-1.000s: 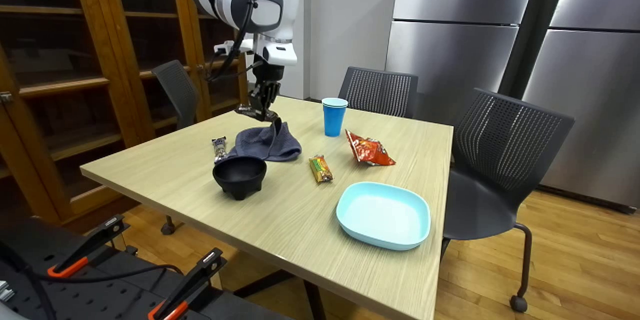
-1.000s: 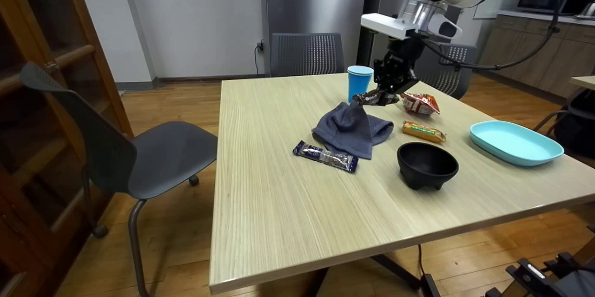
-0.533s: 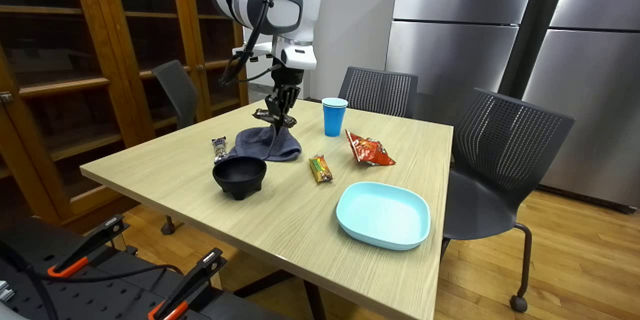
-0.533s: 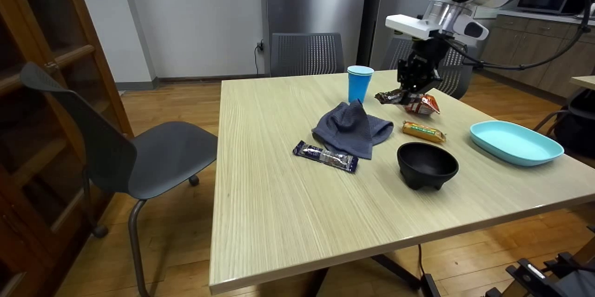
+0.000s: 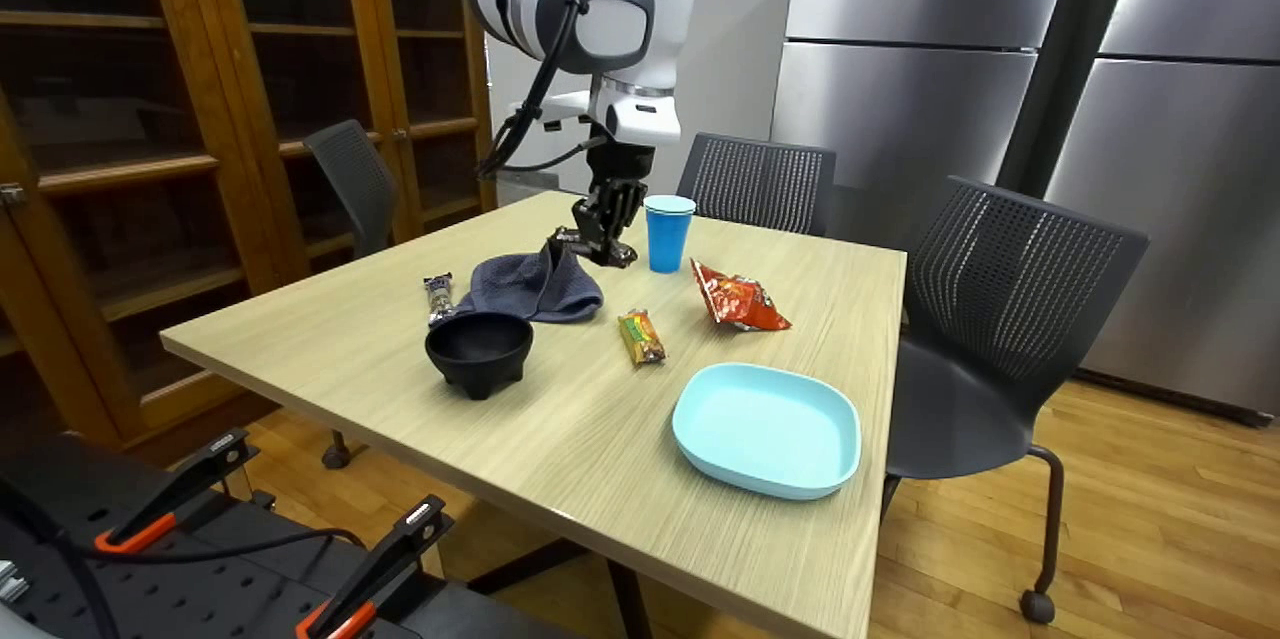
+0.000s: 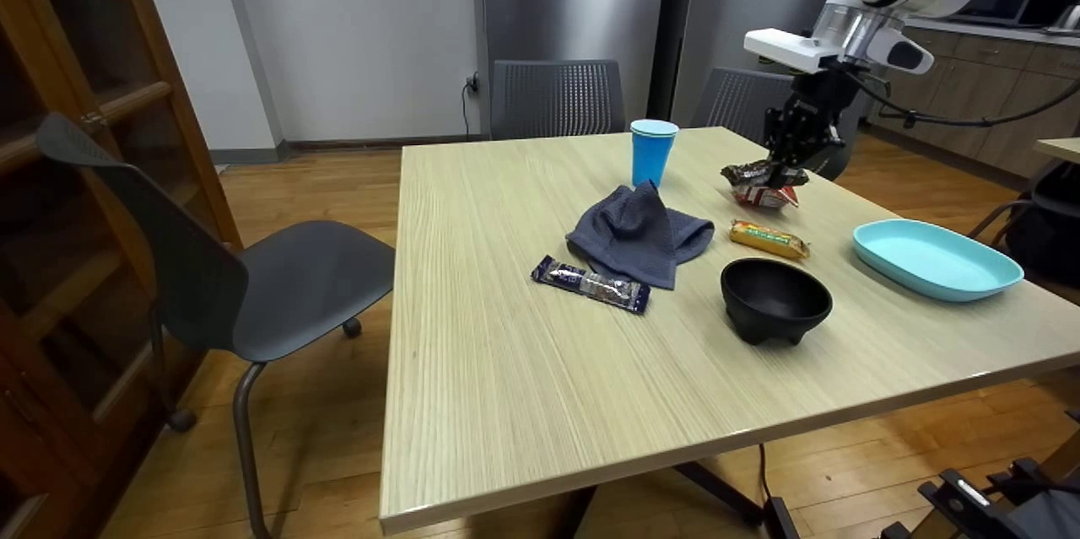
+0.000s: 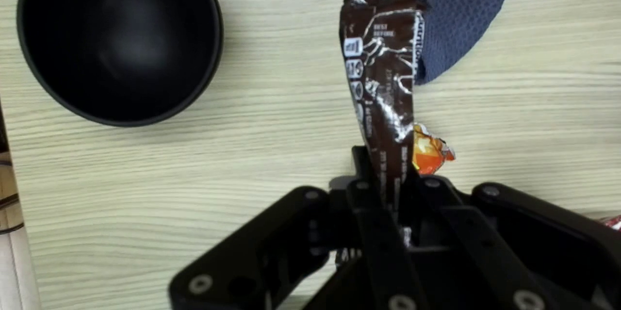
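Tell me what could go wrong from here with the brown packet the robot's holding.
The brown packet might twist or slip: the fingers pinch it partway along, leaving both ends unsupported. Lowering here could press it onto the yellow packet, partly visible past the fingers in the wrist view. If it dips, the brown packet's long end might snag the towel, which it overlaps in that view.

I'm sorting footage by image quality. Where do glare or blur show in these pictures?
In the wrist view, sharp white glints streak the brown wrapper in the tool, a soft sheen sits inside the black bowl, and the tool's nearest parts look slightly blurred; in an exterior view, pale reflections brighten a steel fridge.
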You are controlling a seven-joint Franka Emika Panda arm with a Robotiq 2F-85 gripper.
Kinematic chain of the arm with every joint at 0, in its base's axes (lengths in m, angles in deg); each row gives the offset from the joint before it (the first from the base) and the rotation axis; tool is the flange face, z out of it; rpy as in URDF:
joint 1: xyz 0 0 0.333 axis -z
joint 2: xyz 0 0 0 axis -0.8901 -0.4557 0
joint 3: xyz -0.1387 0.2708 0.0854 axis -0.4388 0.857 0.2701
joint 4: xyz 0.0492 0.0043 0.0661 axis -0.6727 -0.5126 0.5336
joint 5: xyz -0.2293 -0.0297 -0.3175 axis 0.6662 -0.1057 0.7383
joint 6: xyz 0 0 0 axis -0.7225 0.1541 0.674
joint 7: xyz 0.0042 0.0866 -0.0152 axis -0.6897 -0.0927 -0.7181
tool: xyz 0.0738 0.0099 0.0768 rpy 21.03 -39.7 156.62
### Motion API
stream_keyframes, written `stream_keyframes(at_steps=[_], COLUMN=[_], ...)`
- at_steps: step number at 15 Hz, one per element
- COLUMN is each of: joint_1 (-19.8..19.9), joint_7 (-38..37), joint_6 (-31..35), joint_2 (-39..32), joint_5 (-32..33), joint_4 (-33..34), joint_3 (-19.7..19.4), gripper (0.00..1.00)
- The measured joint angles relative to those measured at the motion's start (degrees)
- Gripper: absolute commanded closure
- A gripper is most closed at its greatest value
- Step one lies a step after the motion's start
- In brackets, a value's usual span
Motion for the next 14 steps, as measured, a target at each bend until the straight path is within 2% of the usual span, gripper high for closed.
stream_keyframes(at_steps=[14], joint_1=[7.23], joint_7=[0.0], joint_6=[-0.02], joint_2=[-0.01], joint_5=[-1.42], joint_4=[-3.09], joint_3=[-5.26], gripper=[0.97])
